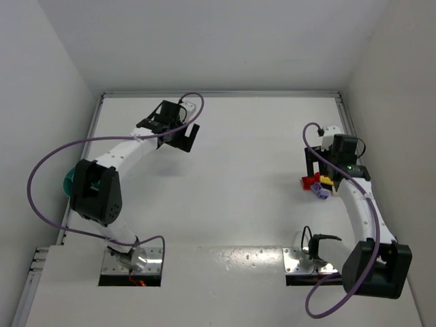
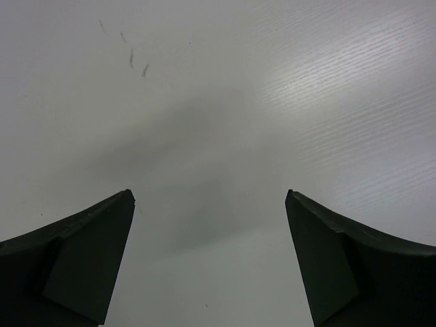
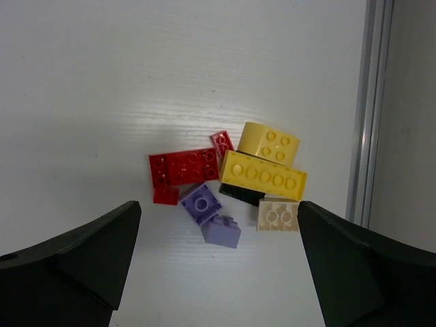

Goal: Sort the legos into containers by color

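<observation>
Legos (image 3: 225, 184) lie outside the teal bowl (image 1: 69, 182), contents hidden; left gripper (image 2: 210, 194) and right gripper (image 3: 218, 204) gape empty.

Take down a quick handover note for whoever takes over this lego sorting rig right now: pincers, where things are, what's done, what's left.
Left pincer: open, empty, over bare white table.
Right pincer: open, empty, over the heap of small plastic lego bricks.
Heap, near the table's right edge: red bricks, yellow bricks, pale purple bricks, a cream brick, a black piece.
Round teal plastic bowl: left edge, mostly hidden behind the left arm; contents unseen.
Done: no brick visibly sorted. Left: every brick.
</observation>
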Controlling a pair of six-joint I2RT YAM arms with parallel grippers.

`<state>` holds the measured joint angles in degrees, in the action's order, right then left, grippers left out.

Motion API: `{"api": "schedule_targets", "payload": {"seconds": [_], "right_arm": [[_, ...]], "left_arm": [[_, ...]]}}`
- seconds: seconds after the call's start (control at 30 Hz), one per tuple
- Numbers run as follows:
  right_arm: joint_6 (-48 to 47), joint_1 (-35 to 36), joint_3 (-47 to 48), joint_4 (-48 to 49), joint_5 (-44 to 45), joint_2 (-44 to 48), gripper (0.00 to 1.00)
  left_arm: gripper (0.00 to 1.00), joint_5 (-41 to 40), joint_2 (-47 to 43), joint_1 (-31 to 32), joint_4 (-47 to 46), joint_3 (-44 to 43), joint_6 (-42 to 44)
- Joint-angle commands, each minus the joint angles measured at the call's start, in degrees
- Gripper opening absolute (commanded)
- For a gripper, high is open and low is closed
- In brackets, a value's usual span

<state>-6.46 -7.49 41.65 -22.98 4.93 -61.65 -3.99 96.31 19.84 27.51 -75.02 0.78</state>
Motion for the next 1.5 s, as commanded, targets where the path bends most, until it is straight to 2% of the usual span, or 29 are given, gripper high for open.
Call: {"api": "schedule_targets", "payload": {"seconds": [0.0,0.13,0.27,0.37,0.5,0.73,0.93,1.1,1.2,1.3,1.47], "right_arm": [[-4.61,-0.34,3.52,-4.25,-3.15,1.00,0.99],[-8.03,-0.34,6.16,-9.44,-4.58,-0.22,0.99],[-10.42,-0.86,7.66,-14.70,-4.58,-1.63,0.99],[-12.87,-0.86,9.94,-18.83,-5.80,-2.25,0.92],[-15.41,-1.39,13.01,-24.46,-6.51,-3.57,0.82],[-17.18,-3.93,17.84,-24.57,-3.35,-10.93,0.77],[-27.52,-8.15,26.99,-31.06,-5.89,-19.99,0.70],[-35.37,-10.88,28.22,-36.34,-5.90,-21.58,0.60],[-39.94,-11.50,26.82,-40.20,-8.52,-21.58,0.46],[-44.93,-10.72,25.59,-45.56,-12.91,-21.06,0.37],[-53.12,-10.18,21.20,-49.26,-19.07,-20.00,0.32]], "left_arm": [[0.99,3.45,-4.73,0.20,-1.67,0.32,-0.25],[0.99,8.37,-6.92,0.20,-3.33,1.02,1.33],[0.99,8.91,-8.69,0.20,-5.71,3.66,2.29],[0.99,6.80,-7.28,1.52,-2.99,1.64,3.96],[0.99,11.64,-9.21,1.52,-3.77,4.09,6.69],[0.99,12.33,-10.44,2.05,-8.00,7.79,3.97],[0.99,14.36,-10.44,2.05,-8.52,8.31,4.49],[0.99,14.89,-10.97,2.05,-9.04,8.31,5.02],[0.99,14.89,-10.44,2.05,-9.05,8.31,5.64],[0.99,15.41,-9.22,2.05,-9.67,8.31,6.26],[0.99,16.56,-7.20,2.05,-9.67,7.18,6.78]]}}
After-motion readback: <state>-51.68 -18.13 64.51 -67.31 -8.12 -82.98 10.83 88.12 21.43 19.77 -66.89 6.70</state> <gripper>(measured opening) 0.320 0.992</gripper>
